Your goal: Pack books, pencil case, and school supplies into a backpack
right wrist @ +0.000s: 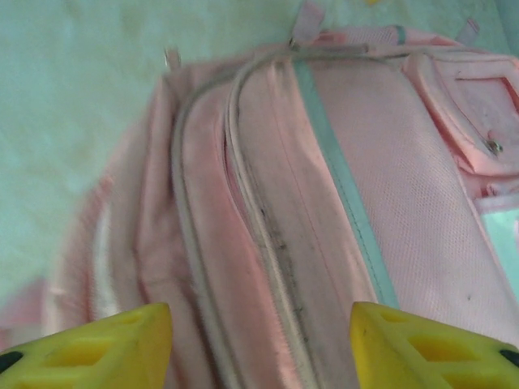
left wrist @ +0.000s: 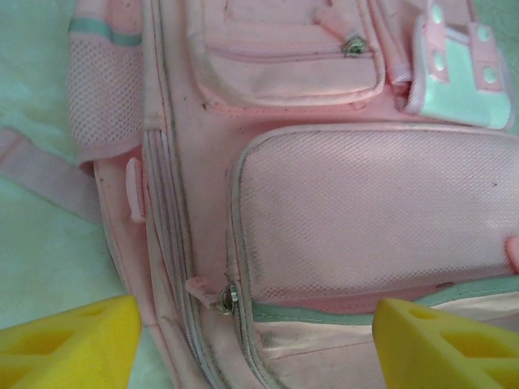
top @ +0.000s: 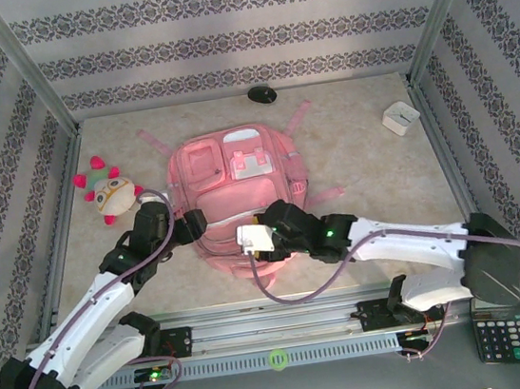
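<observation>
The pink backpack (top: 239, 183) lies flat mid-table, front pockets up, its main zip shut. My left gripper (top: 195, 224) hovers at its near left edge. In the left wrist view this gripper (left wrist: 259, 344) is open, and a metal zip pull (left wrist: 223, 296) lies between its yellow fingertips (left wrist: 73, 344). My right gripper (top: 269, 224) is over the backpack's near end. It (right wrist: 259, 348) stands open astride the grey zip seams (right wrist: 268, 235), gripping nothing. The books, pencil case and school supplies are out of view.
A plush toy (top: 106, 191) lies left of the backpack. A small white box (top: 401, 118) sits at the back right and a dark oval object (top: 261, 95) by the back wall. A black calculator (top: 502, 335) rests off the table's near right corner.
</observation>
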You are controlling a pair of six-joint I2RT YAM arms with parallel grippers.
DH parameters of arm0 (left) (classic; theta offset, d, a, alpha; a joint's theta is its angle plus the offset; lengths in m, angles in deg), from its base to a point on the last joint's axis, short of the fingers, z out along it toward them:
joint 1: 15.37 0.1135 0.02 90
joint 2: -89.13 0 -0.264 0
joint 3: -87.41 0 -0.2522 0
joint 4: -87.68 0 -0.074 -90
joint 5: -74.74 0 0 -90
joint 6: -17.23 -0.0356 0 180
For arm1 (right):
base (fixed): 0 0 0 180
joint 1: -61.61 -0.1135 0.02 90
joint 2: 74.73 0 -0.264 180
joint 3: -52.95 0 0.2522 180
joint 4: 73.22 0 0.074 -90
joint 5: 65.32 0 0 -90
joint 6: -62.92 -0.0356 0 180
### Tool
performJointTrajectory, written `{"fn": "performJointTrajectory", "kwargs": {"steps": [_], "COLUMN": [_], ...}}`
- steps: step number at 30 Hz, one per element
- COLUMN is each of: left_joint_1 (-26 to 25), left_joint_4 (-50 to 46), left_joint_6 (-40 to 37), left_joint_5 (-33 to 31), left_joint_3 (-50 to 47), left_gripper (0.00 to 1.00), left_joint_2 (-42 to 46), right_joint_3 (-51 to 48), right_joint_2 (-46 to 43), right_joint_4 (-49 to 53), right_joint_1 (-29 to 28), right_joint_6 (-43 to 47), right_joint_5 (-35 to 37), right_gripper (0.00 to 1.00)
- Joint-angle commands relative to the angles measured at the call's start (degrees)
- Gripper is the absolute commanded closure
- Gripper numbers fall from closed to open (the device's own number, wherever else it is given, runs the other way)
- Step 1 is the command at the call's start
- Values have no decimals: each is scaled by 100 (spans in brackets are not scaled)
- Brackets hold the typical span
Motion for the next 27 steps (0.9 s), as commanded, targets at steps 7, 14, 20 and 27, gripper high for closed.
{"fn": "performJointTrajectory", "kwargs": {"steps": [7,14,20,27], "left_joint_1": [159,326,637,687], "left_joint_4": [-7,-235,-113,296], "left_joint_6": [151,36,-499,-2534], "left_joint_5": [405,305,557,1767], "left_joint_3": [6,107,171,393], "left_gripper": [25,26,28,32], "left_joint_2": [-242,-313,4,58], "right_joint_3": [2,-237,-210,162], "right_joint_2": [949,1144,264,-567], "right_joint_4": [-1464,-2382,-1887,-995], "right_joint_1": [380,433,1000,1980], "right_joint_6": [1918,2683,2552,2097], "right_joint_5": [369,796,-58,-1388], "right_gripper": [46,89,100,100]}}
